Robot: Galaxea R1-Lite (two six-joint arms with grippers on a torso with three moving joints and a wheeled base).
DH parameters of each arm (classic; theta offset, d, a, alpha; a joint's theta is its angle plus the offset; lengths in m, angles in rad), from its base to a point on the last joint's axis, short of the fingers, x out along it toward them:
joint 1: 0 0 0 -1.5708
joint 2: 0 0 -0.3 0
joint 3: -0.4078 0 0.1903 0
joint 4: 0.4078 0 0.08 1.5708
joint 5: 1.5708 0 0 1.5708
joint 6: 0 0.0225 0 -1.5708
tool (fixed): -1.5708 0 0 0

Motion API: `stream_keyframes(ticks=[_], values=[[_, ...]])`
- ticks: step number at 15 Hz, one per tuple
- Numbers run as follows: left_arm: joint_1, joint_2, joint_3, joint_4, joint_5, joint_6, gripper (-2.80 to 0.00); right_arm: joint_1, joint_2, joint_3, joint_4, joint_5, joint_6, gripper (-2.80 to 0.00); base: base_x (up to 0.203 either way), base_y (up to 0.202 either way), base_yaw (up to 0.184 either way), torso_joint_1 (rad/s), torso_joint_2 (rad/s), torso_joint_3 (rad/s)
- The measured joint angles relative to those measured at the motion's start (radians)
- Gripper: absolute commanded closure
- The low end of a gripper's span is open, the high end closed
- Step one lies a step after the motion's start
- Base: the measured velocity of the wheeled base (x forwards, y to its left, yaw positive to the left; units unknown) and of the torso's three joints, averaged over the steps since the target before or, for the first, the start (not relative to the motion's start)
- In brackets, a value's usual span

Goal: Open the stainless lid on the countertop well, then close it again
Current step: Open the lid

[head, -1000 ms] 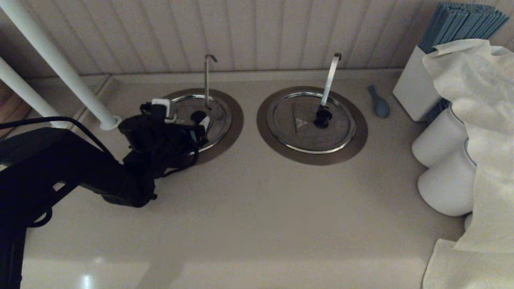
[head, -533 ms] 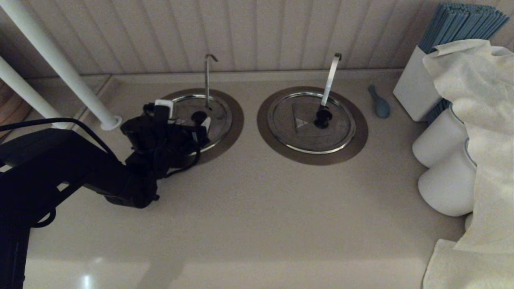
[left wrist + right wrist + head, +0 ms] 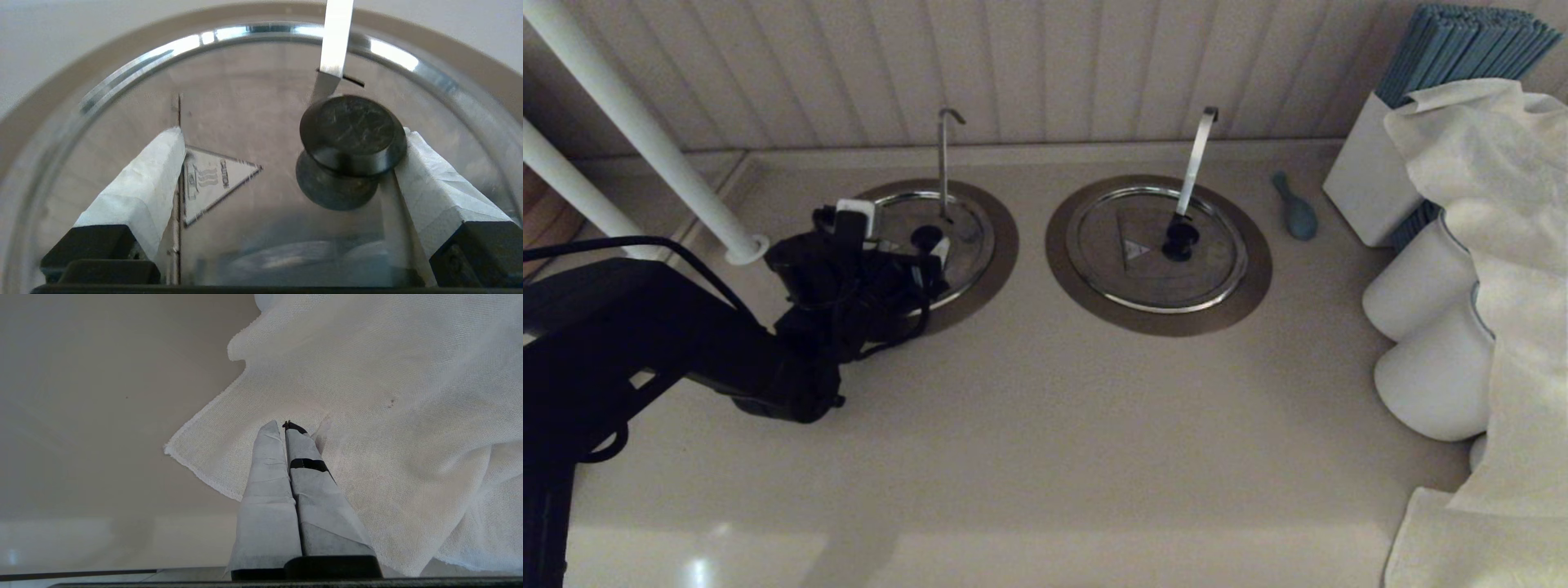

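The stainless lid (image 3: pixel 968 233) lies flat and closed in the brushed collar (image 3: pixel 1003 245) of the countertop well, at the back left. A thin hooked rod (image 3: pixel 944 159) rises through a slot beside its black knob (image 3: pixel 926 238). My left gripper (image 3: pixel 897 235) hovers low over the lid, open wide. In the left wrist view the left gripper (image 3: pixel 291 136) straddles the knob (image 3: pixel 351 130), which sits against one taped finger (image 3: pixel 425 175); the other finger (image 3: pixel 143 183) rests near the triangle mark (image 3: pixel 212 175) and the flap hinge. My right gripper (image 3: pixel 285 426) is shut and empty above a white cloth (image 3: pixel 388 416).
A twin lid (image 3: pixel 1127 278) with a pale strip handle (image 3: pixel 1194 163) sits to the right. Beyond it lie a blue scoop (image 3: pixel 1296 211), a white box of blue sticks (image 3: pixel 1368 184), white rolls (image 3: pixel 1417 286) and a draped cloth (image 3: pixel 1503 269). White poles (image 3: pixel 645 135) stand at the left.
The left gripper has shifted only slightly over the lid and stays open. The lid has not moved.
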Motion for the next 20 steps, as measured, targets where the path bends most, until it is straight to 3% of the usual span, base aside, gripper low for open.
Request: stream_keyframes(ticks=[12, 20], values=[[0.003, -0.050, 0.001, -0.007, 0.003, -0.003, -2.80, 0.000, 0.000, 0.000, 0.000, 0.000, 0.000, 0.00, 0.000, 0.000, 0.000, 0.000, 0.00, 0.000], [0.051, -0.071, -0.011, 0.000, -0.010, -0.011, -2.80, 0.000, 0.000, 0.000, 0.000, 0.000, 0.000, 0.00, 0.000, 0.000, 0.000, 0.000, 0.00, 0.000]])
